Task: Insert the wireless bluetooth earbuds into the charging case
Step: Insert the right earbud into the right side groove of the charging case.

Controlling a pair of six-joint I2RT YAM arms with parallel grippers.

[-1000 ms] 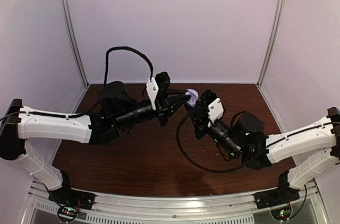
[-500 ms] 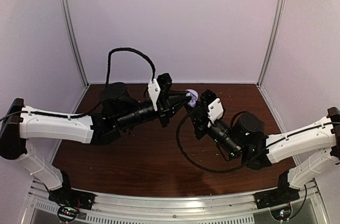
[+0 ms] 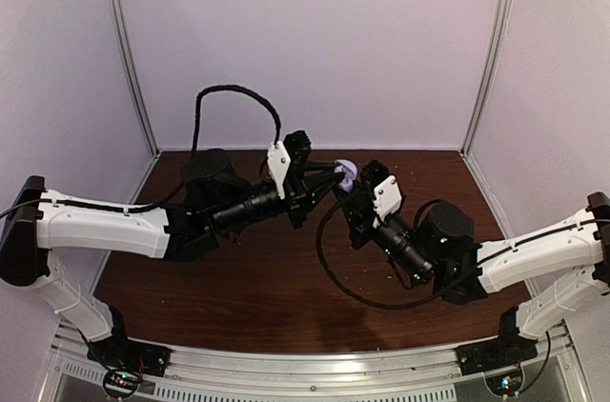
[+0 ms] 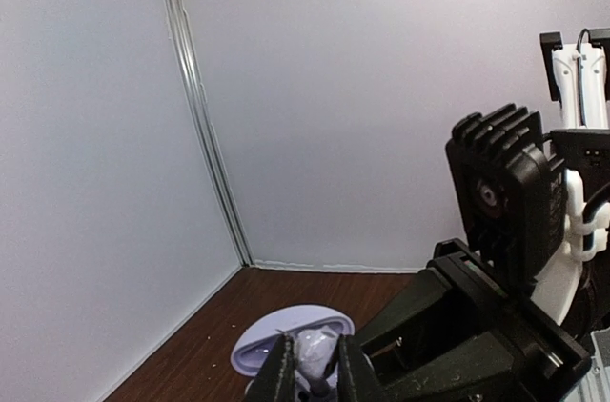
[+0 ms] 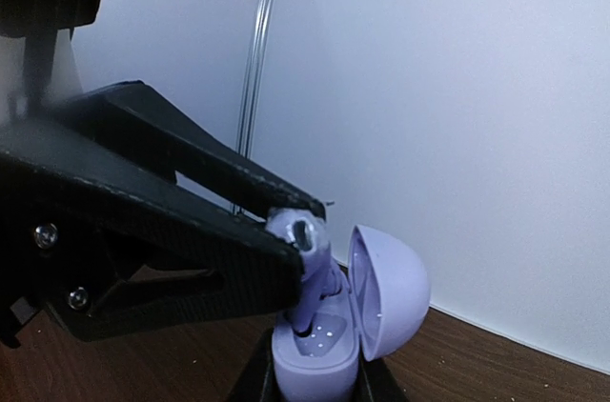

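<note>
The lavender charging case (image 5: 319,364) stands upright with its lid (image 5: 391,292) swung open, and my right gripper (image 5: 315,385) is shut on its base. One of the wireless bluetooth earbuds (image 5: 300,235), pale lavender with a silvery tip, is pinched in my left gripper (image 4: 312,350). Its stem reaches down into a slot of the case. In the left wrist view the earbud (image 4: 317,350) sits between the two dark fingers (image 4: 281,366), in front of the open lid (image 4: 276,331). From above, both grippers meet at the case (image 3: 347,171) over the back middle of the table.
The brown wooden table (image 3: 238,278) is boxed in by white walls with aluminium posts (image 3: 129,50). A black cable (image 3: 233,92) loops above the left arm, and another (image 3: 334,278) hangs in a loop by the right arm. The right wrist housing (image 4: 505,192) is close beside my left gripper.
My left arm has edged slightly right toward the case. The right arm and the case have not moved.
</note>
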